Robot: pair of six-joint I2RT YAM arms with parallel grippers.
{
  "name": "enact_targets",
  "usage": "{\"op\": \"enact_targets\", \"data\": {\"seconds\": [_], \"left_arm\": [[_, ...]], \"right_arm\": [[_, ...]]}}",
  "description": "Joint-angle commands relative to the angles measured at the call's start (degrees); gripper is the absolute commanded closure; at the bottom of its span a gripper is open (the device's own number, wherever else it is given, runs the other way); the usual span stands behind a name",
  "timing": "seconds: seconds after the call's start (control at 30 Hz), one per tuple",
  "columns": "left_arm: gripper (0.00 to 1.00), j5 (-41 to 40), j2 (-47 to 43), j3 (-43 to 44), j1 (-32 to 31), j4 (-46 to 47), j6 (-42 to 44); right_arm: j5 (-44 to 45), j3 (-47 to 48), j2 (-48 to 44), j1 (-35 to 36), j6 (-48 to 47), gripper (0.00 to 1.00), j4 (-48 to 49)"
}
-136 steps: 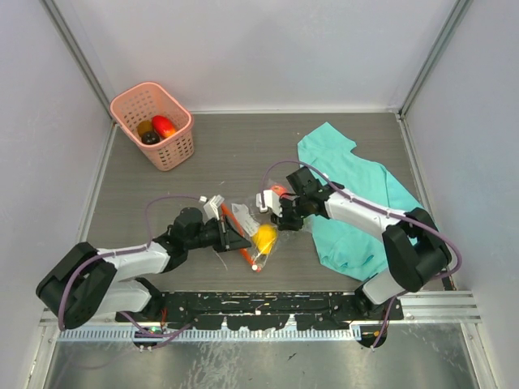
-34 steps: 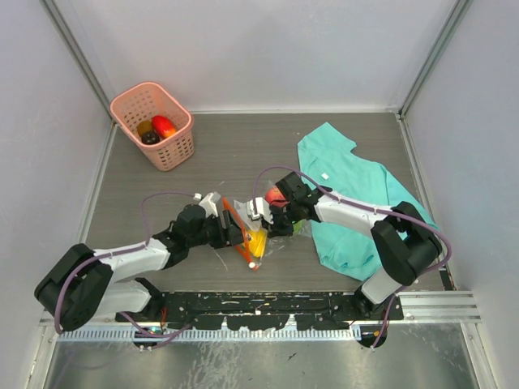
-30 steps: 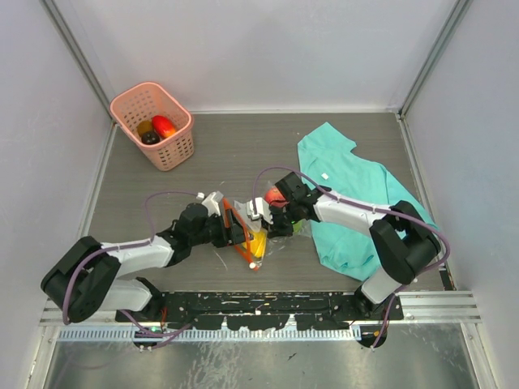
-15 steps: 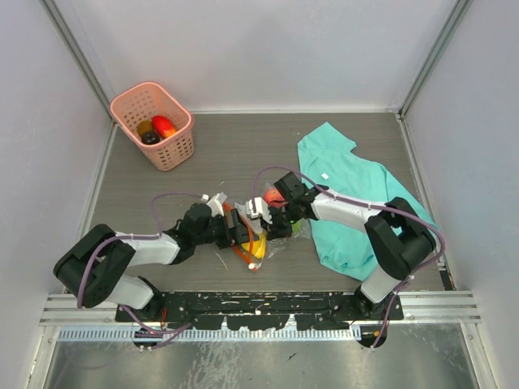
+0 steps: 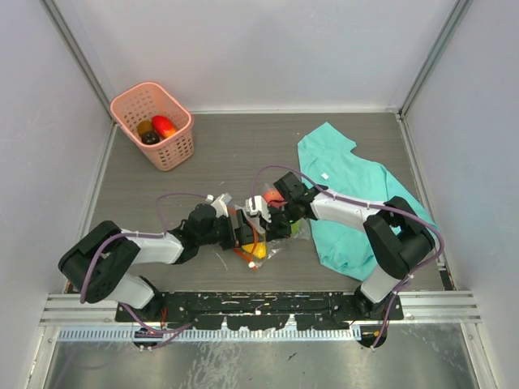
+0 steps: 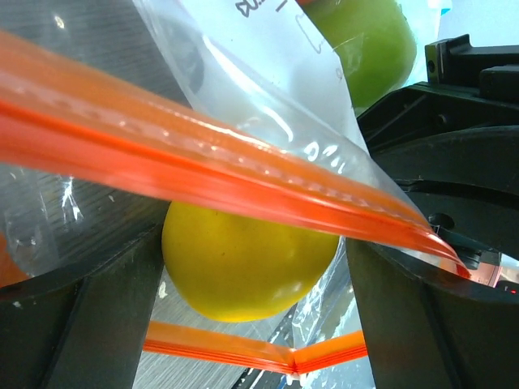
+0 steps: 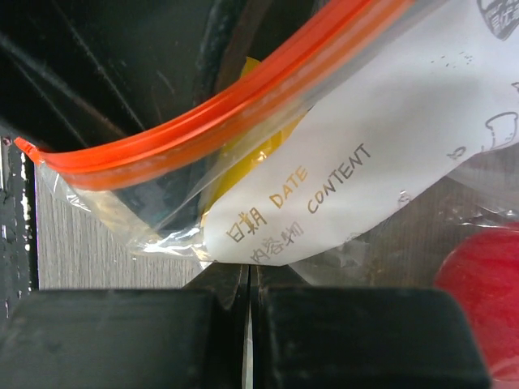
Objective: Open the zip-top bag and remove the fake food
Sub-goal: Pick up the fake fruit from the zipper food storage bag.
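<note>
The table (image 5: 235,154) is grey with a fine wood grain, boxed in by plain pale walls (image 5: 259,49), and a metal rail (image 5: 422,306) runs along its near edge. A pink basket (image 5: 173,150) of open plastic lattice sits in the far left corner, holding a glossy red fruit (image 5: 164,125) and a dark one (image 5: 150,138). A teal cloth (image 5: 357,203) lies rumpled and soft on the right.

The zip-top bag (image 5: 274,243) rests mid-table between both arms. Its film is clear and crinkly, its zip strip (image 6: 203,162) a ridged orange band, its label (image 7: 365,162) white and printed. Inside are a smooth round yellow fruit (image 6: 243,263), a green fruit (image 6: 369,49) and a red piece (image 7: 478,300).

The left gripper (image 5: 241,229) stands spread wide, one finger on either side of the yellow fruit. The right gripper (image 5: 270,220) is pressed together, pinching the bag's film just below the label.
</note>
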Motion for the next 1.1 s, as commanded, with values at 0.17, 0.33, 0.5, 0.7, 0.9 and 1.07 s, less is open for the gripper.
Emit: {"op": "enact_targets", "data": {"seconds": [0.17,0.33,0.5,0.7,0.9,1.07], "left_arm": [[0.07,-1.4,2.2,1.4,-0.9,0.8,0.2],[0.12,-1.7,2.1,1.3,-0.9,0.9,-0.1],[0.30,-3.3,-0.1,0.6,-0.9,-0.6,0.6],[0.40,-6.2,-4.8,0.1,-0.8,-6.0,3.4],[0.41,-9.4,-10.9,-0.1,-0.6,-13.0,5.8],[0.42,-12.2,-17.1,-0.4,0.0,-18.8,7.6]], "right_arm": [[-3.0,1.5,0.0,0.3,4.0,0.99,4.8],[-2.9,1.6,-0.2,0.4,4.8,0.99,5.1],[-2.3,1.7,-0.5,0.4,4.7,0.99,5.2],[-1.4,1.8,-1.3,0.1,3.0,0.99,4.3],[-0.7,1.6,-2.7,-1.1,1.3,0.99,3.5],[0.4,1.2,-3.5,-2.1,-0.7,0.99,2.8]]}}
